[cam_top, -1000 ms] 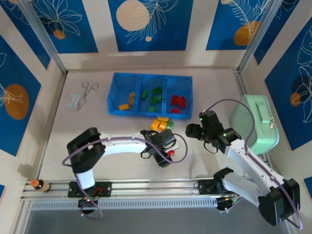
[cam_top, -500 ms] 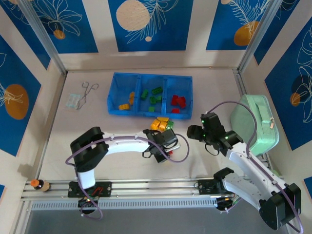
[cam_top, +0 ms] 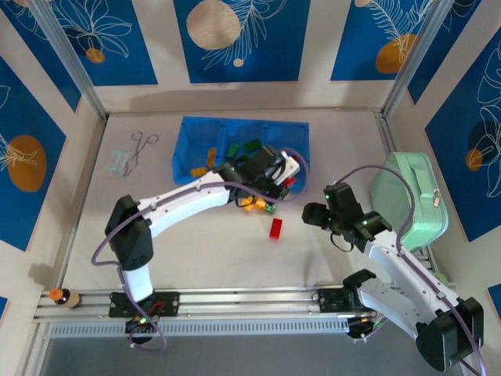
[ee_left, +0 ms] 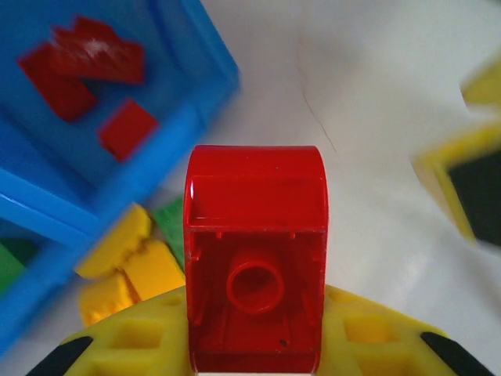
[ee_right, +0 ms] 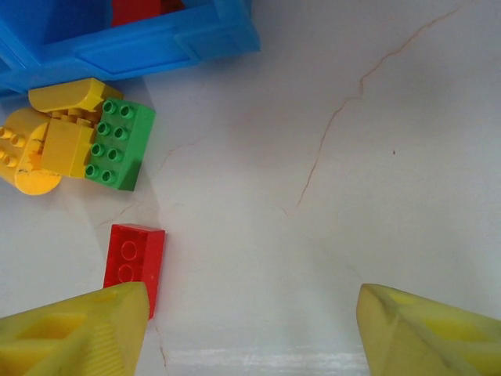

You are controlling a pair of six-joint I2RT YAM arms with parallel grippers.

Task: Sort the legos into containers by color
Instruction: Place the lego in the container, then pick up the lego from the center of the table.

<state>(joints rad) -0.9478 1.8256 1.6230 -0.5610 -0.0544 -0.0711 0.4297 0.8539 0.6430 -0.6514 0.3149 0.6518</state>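
Observation:
My left gripper [cam_top: 288,178] is shut on a red lego [ee_left: 255,258], its hollow underside facing the left wrist camera. It hovers at the near edge of the blue tray's [cam_top: 182,149] right container, where red legos [ee_left: 86,66] lie. Another red lego [cam_top: 275,228] lies on the table. A clump of yellow legos [ee_right: 55,137] and a green one [ee_right: 120,145] sits just in front of the tray [ee_right: 156,43]. My right gripper [cam_top: 309,211] stands open over bare table to the right of the loose red lego [ee_right: 135,262].
A mint-green zippered case [cam_top: 411,196] stands at the right edge behind my right arm. Forceps [cam_top: 141,145] and a small packet [cam_top: 119,162] lie left of the tray. A small bottle [cam_top: 59,296] sits at the near left rail.
My left gripper has shut on a red lego near the front of the table and carried it up to the tray's right end. One red lego stays on the table. The right gripper shifted slightly.

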